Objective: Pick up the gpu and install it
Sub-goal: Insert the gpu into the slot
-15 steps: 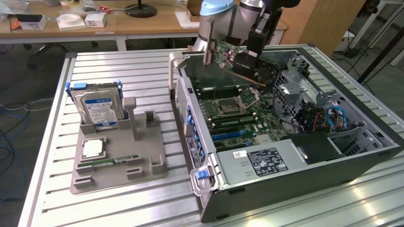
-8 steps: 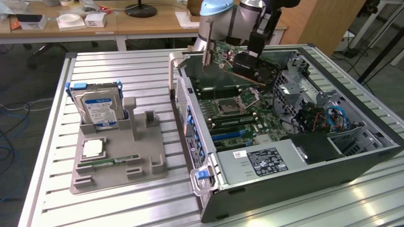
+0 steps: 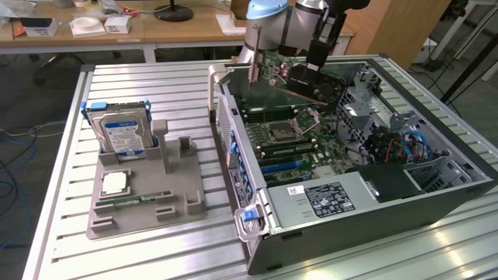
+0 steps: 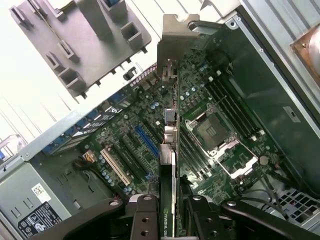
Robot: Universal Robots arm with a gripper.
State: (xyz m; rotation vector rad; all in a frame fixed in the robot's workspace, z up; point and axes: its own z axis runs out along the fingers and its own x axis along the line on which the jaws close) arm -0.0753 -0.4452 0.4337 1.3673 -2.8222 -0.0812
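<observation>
Slats of bare metal make up your surface (image 3: pixel 155 251), and the biggest thing on it is the open computer case (image 3: pixel 374 221). It lies on its side and fills the half toward the exterior view's right, almost to the far edge. Inside it you see the green motherboard (image 3: pixel 311 146) face up. Your arm (image 3: pixel 269 23) comes down over the far end of the case. Near the surface's edge on the exterior view's left sits a gray holder tray (image 3: pixel 148 213), well apart from the arm. At the near end of the case lies the gray power supply (image 3: pixel 327 198) with its black label. The gpu (image 3: pixel 292 73) is off the surface: it hangs in the air over the far part of the motherboard, tilted. Its silver bracket (image 4: pixel 175 40) is at the end nearer the case's slotted wall, and it is not seated in any slot. From the wrist view you look along its top edge, with the board's blue slot (image 4: pixel 147 140) to one side of it and the processor socket (image 4: pixel 215 132) to the other. A silver hard drive (image 3: pixel 121 134) with a blue label stands upright in the far end of the tray. Your pincer (image 3: pixel 314 74) is clamped on the gpu, one dark finger pressed to each face of the card. A square processor chip (image 3: pixel 115 182) lies flat in the tray, and a slim memory stick (image 3: pixel 128 200) lies just beside it toward the near edge.
</observation>
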